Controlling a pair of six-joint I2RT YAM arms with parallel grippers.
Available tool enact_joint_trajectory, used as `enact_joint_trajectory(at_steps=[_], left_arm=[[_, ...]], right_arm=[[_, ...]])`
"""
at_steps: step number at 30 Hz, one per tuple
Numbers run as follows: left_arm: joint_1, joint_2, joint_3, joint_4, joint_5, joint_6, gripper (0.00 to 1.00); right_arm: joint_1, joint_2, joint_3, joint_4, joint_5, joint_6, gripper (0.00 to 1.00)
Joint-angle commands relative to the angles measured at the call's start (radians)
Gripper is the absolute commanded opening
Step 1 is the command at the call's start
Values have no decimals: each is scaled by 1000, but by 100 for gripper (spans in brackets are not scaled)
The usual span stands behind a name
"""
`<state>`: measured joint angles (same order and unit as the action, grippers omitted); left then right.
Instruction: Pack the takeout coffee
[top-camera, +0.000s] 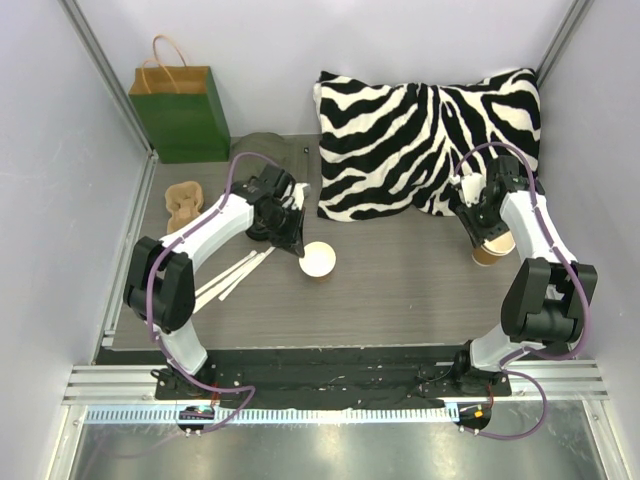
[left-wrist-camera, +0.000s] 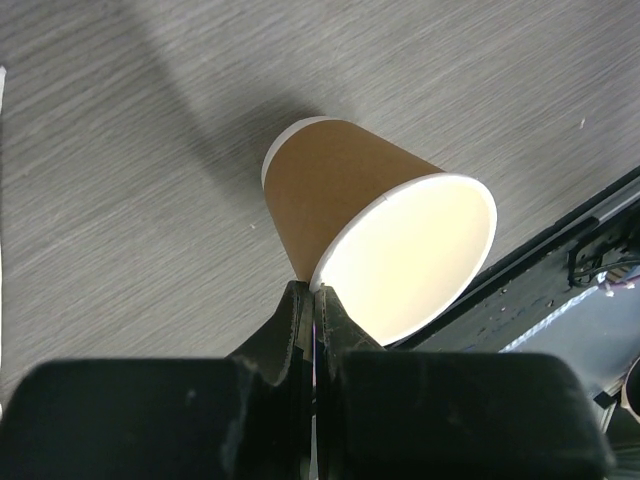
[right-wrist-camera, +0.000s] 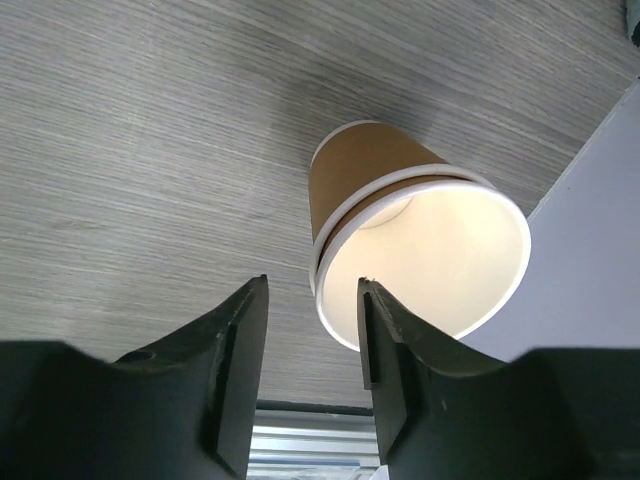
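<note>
Left claw (left-wrist-camera: 315, 300) is shut tight, tips right at the rim of an open cup (left-wrist-camera: 340, 190). One finger lies against the brown outside and the other over the white inside, so it looks to be pinching the paper wall. That cup stands on the table (top-camera: 400, 280), nearer than the bag (top-camera: 185, 110) and off to its right.

Right claw (right-wrist-camera: 313, 282) is part open and holds nothing. Its jaws straddle the near rim of a stack (right-wrist-camera: 365, 170) of two nested cups, which sits well to the right of the bag and nearer than it. Whether either finger touches the rim I cannot tell.

As for the coffee, no cup with a black lid shows in any view. Every cup in sight is open-topped, so I cannot say where it is.

My reading is that the step in hand is letting go of the stack and leaving it standing. To do it well, the right claw should open wider and back away from the rim, softly enough not to crease the paper. The empty claw should rise clear so the whole stack is left standing; a slanted pull would likely drag both or tip them. The left pinch wants to be light too, with its cup kept upright, since a thin wall buckles easily.

Farther off, white sticks (top-camera: 235, 275) lie nearer than the bag, a tray (top-camera: 183, 203) sits just in front of it, and a pillow (top-camera: 420, 140) lies to its right.
</note>
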<state>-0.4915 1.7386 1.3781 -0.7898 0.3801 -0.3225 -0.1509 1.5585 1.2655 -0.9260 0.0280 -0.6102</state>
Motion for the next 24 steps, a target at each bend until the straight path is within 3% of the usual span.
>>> enact_joint_trajectory(at_steps=[1, 5, 13, 16, 21, 24], left_arm=[[-16, -1, 30, -61, -21, 46, 0], [-22, -8, 26, -86, -23, 59, 0], [-42, -13, 22, -98, -35, 68, 5], [-45, -19, 15, -92, -33, 68, 17], [-44, -24, 30, -103, -17, 72, 47], [-26, -39, 68, -123, 49, 76, 59]], right_arm=[[-3, -23, 49, -29, -7, -5, 50], [-3, -37, 132, -97, -69, 15, 69], [50, -46, 268, -178, -122, 52, 95], [89, -48, 319, -203, -163, 75, 98], [174, -43, 388, -220, -261, 119, 100], [208, -43, 402, -206, -321, 145, 100]])
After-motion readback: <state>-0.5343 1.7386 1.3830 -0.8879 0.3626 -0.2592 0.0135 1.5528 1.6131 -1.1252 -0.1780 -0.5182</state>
